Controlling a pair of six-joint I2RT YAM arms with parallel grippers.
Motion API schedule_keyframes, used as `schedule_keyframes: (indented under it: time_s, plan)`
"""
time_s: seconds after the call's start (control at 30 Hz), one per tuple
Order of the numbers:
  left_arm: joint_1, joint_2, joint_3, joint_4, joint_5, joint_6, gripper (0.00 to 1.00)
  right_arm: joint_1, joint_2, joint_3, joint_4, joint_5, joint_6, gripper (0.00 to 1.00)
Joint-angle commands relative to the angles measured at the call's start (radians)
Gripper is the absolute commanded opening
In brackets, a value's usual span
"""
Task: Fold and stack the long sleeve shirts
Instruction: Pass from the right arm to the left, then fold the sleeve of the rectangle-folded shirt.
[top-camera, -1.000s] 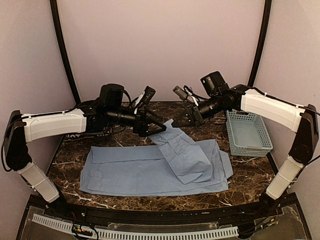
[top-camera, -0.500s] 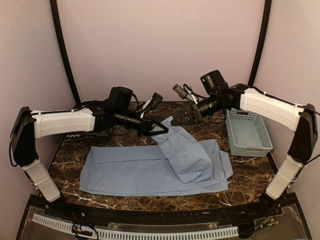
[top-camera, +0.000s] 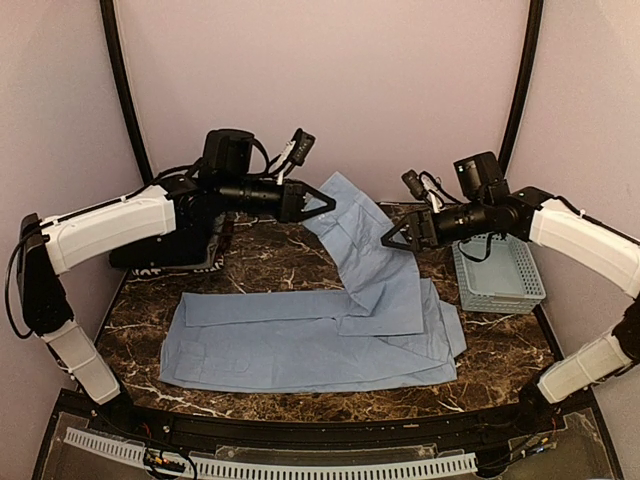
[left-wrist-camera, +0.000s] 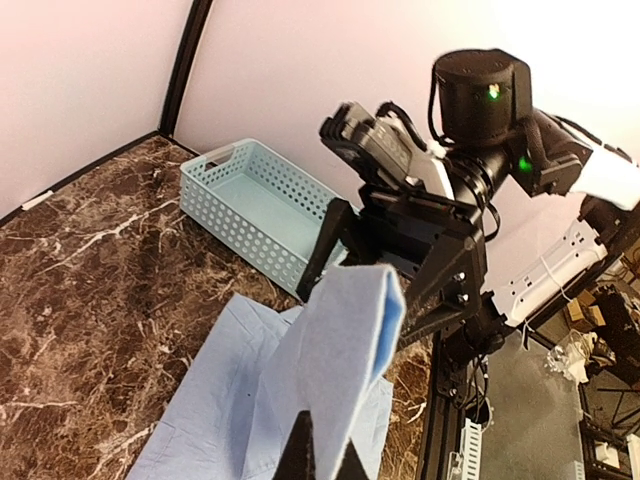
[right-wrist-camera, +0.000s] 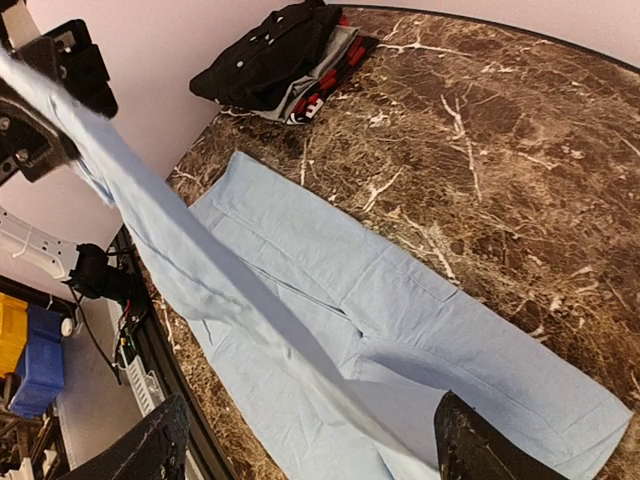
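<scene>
A large light blue long sleeve shirt (top-camera: 290, 345) lies spread flat on the marble table. One of its sleeves (top-camera: 362, 245) is lifted off the table toward the back. My left gripper (top-camera: 328, 203) is shut on that sleeve's end (left-wrist-camera: 345, 340), high above the table. My right gripper (top-camera: 392, 238) hangs open just right of the raised sleeve and holds nothing; its fingers (right-wrist-camera: 135, 450) stand wide above the flat shirt (right-wrist-camera: 400, 330). A black shirt (right-wrist-camera: 270, 55) lies bunched in a clothes pile at the table's far left corner.
A pale blue lattice basket (top-camera: 497, 268) stands at the table's right edge, beside my right arm, and its inside is bare (left-wrist-camera: 250, 205). Grey and red cloth (right-wrist-camera: 325, 85) lies under the black shirt. Walls close in the back and sides.
My left gripper shut on the sleeve end and raised it up and back. My right gripper let go of it, opened, and drew away to the right.
</scene>
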Motion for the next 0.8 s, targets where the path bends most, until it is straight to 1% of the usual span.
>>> schedule_keyframes:
  time_s: [0.0,0.13,0.27,0.57,0.77]
  plan:
    - [0.014,-0.047,0.113,-0.137,-0.098,0.006,0.0,-0.012,-0.042,-0.045,0.036,0.1,0.021,0.82]
    - [0.024,-0.023,0.199,-0.242,-0.103,0.016,0.0,-0.016,-0.032,-0.071,0.024,0.133,0.008,0.82]
    - [0.042,-0.004,0.243,-0.321,-0.105,-0.002,0.0,-0.024,-0.02,-0.096,0.029,0.159,0.006,0.82]
    - [0.085,0.003,0.212,-0.345,-0.059,-0.081,0.01,-0.034,0.011,-0.134,0.042,0.168,-0.006,0.82]
    - [0.163,-0.037,0.129,-0.336,-0.05,-0.165,0.01,-0.038,0.037,-0.155,0.044,0.181,-0.018,0.82]
